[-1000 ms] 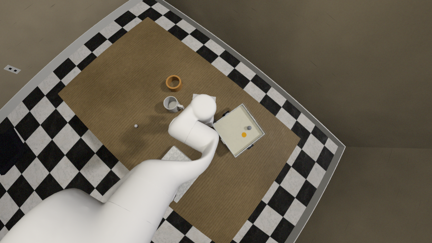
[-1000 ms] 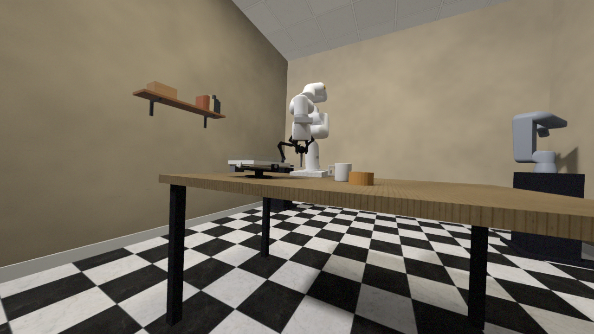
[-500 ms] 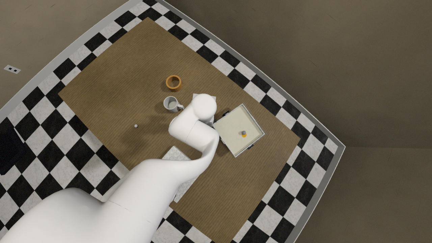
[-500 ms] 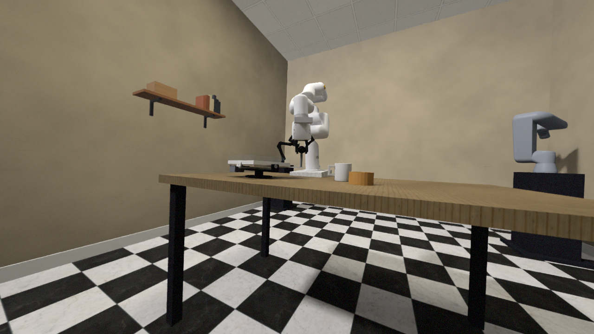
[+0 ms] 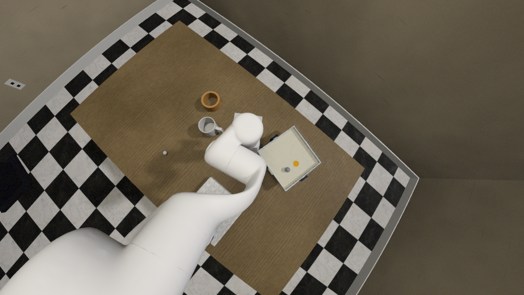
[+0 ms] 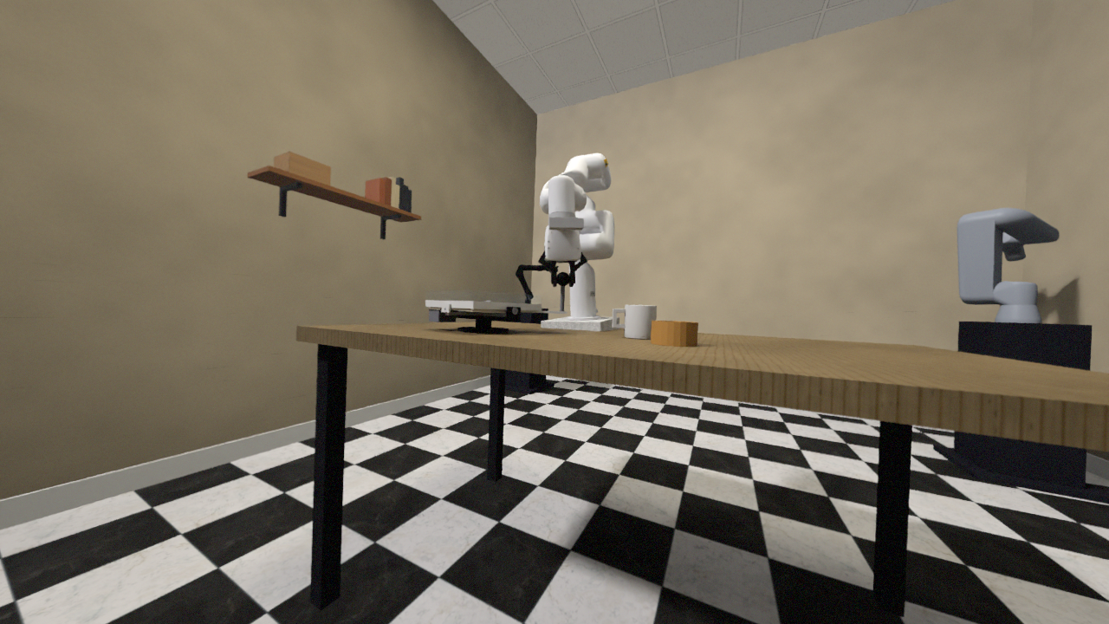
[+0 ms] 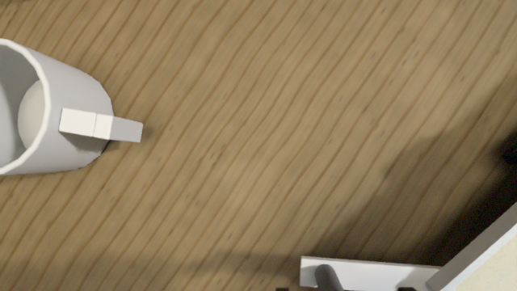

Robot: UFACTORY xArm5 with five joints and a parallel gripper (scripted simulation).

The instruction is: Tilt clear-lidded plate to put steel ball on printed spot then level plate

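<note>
White walls frame the clear-lidded plate [image 5: 280,150] [image 6: 465,304] [image 7: 494,263], which stands on a black stand [image 6: 483,326] on the wooden table [image 5: 139,84] [image 6: 775,360] [image 7: 242,121]. Inside, the steel ball [image 5: 287,169] lies just beside the orange spot [image 5: 296,163], off it, on the side nearer the arm [image 5: 164,220] [image 6: 560,198]. Whether the plate is quite level, I cannot tell from the low exterior view.

Black and part-way spread, the gripper [image 6: 561,277] points down near the plate; its fingers are too small there, and hidden from above, so I cannot tell whether they pinch anything. Close up, a white bar [image 7: 371,276] reaches to the plate's corner, and a dark peg [image 7: 328,276] rises at its outer end. Small dark shapes cut off by the lower edge may be fingertips, though too little of them shows to be sure.

A white mug [image 5: 208,126] [image 6: 640,321] [image 7: 77,101] stands upright with its handle toward the plate's side. Near it sits an orange ring [image 5: 216,107] [image 6: 673,333], and a small pale ball [image 5: 164,153] rests on the table, well apart from the plate.
</note>
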